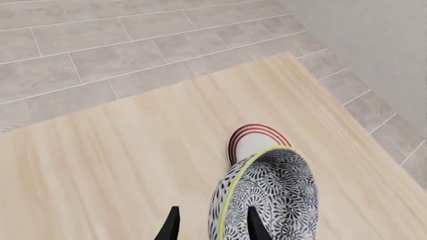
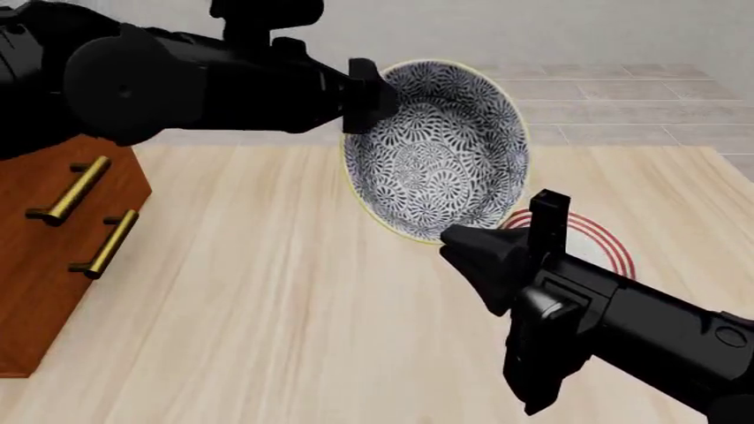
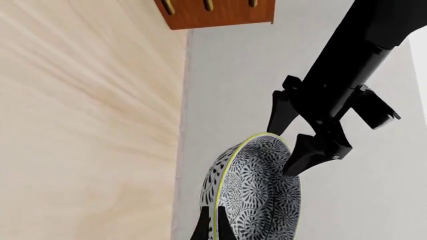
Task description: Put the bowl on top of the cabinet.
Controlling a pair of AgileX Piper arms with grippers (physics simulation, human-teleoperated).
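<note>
A pale wooden table (image 2: 271, 291) carries the cabinet (image 2: 48, 265) and a red-ringed plate (image 2: 595, 243).

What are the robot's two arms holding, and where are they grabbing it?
Both hold the bowl by its rim, tipped on edge above the table: the left end effector at the upper edge, the right end effector at the lower.

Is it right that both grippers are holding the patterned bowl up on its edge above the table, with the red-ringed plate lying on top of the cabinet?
Not quite. The plate lies on the table, below the bowl, not on the cabinet; the front view shows it. The left gripper and right gripper do hold the bowl on edge.
</note>
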